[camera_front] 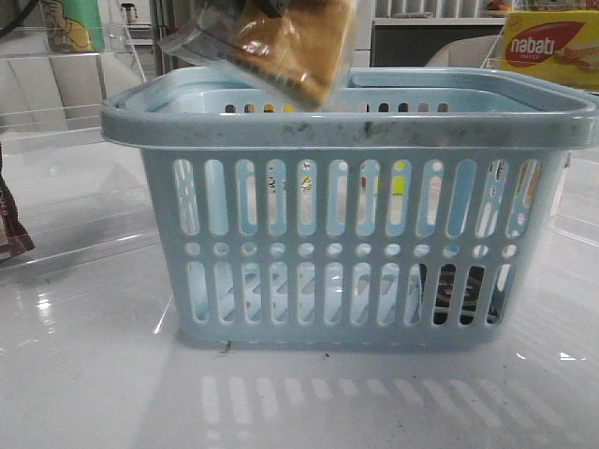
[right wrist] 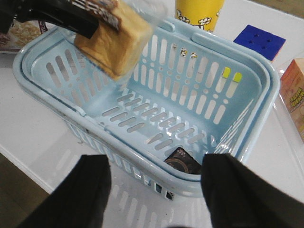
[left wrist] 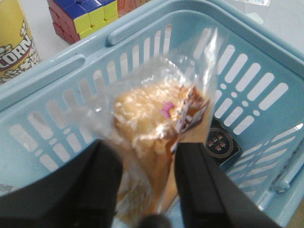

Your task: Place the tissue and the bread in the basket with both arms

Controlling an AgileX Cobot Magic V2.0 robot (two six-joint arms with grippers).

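Left hand (left wrist: 145,190) clamped on bread (left wrist: 156,128), held above basket (camera_front: 346,126) opening. Right hand (right wrist: 156,190) open, empty, hovering beside basket rim. Tissue (right wrist: 183,160) already on basket floor, in corner. Bread likely light, squashy; bag crinkly, slippery, so grip bun body, not loose film. Readable: "nabati" on yellow box (camera_front: 550,49); "ORN" on popcorn tub (left wrist: 14,42).

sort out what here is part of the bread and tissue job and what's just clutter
Part of the job:
basket
bread, held in the left tool over the basket
tissue, on the basket floor
right tool, open, holding nothing

Just lying about:
puzzle cube
popcorn tub
nabati box
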